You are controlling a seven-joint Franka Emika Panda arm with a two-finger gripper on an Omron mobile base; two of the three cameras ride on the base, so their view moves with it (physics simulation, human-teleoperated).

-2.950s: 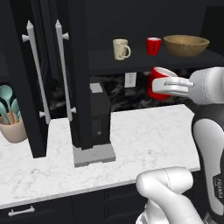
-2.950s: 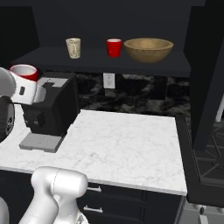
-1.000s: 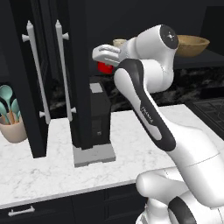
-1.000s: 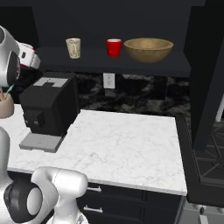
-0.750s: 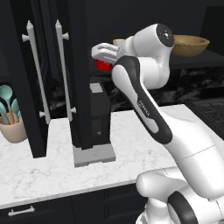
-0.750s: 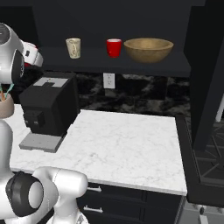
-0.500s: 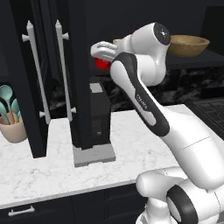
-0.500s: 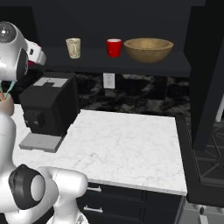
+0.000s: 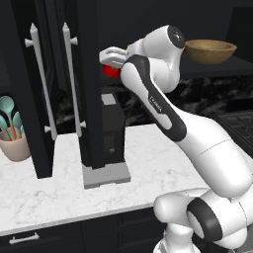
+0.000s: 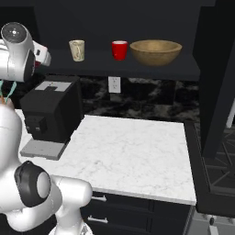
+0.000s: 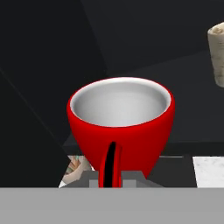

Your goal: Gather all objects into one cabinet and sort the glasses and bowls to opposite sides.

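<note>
The held red cup [image 11: 121, 129] sits upright, mouth up, its axis vertical in the hand view, with a pale grey inside and a glossy red wall. The end effector [image 9: 111, 60] pinches this cup, holding it in the air above the black coffee machine [image 9: 111, 129] and just beside the open cabinet door [image 9: 87, 84]. Three seconds ago the cup was held well to the right, under the wooden bowl [image 9: 210, 51]; since then the arm has swung left. On the cabinet shelf [image 10: 137, 67] stand the cream mug [image 10: 77, 50], the second red cup [image 10: 119, 50] and the bowl, in a row. The pot of teal utensils [image 9: 13, 134] stands on the bench [image 9: 54, 192].
</note>
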